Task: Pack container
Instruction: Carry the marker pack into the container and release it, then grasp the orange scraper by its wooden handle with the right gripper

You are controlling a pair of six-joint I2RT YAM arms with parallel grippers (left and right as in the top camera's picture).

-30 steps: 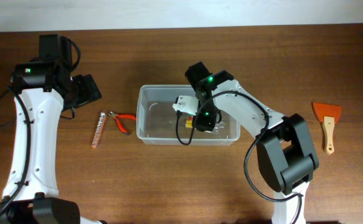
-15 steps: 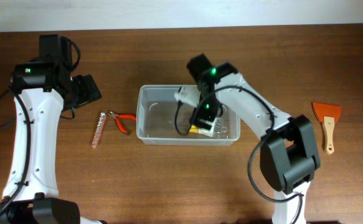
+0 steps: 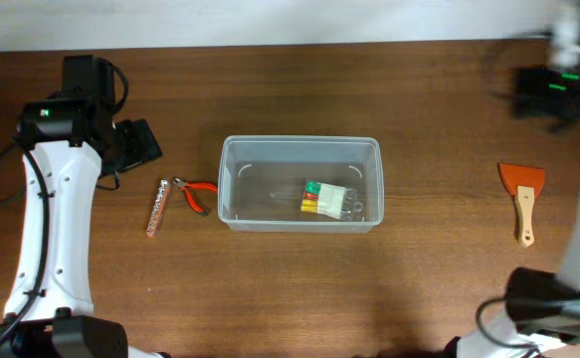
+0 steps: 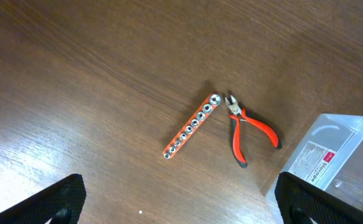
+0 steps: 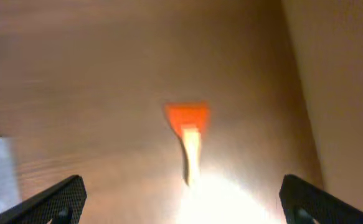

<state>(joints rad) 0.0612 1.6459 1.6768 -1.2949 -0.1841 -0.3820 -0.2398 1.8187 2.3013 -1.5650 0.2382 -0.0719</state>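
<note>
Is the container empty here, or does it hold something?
Not empty: the container holds one small multicoloured item toward its right end; pliers sit outside.

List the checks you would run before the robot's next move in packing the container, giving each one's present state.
1. Right tool open and empty: ok.
2. Scraper centred in the right wrist view: ok.
3. Right wrist view sharp: not ok, blurred.
4. Container free of arms above it: ok.
5. Left tool open and empty: ok.
6. Pliers and socket rail packed: not ok, both lie outside it.
</note>
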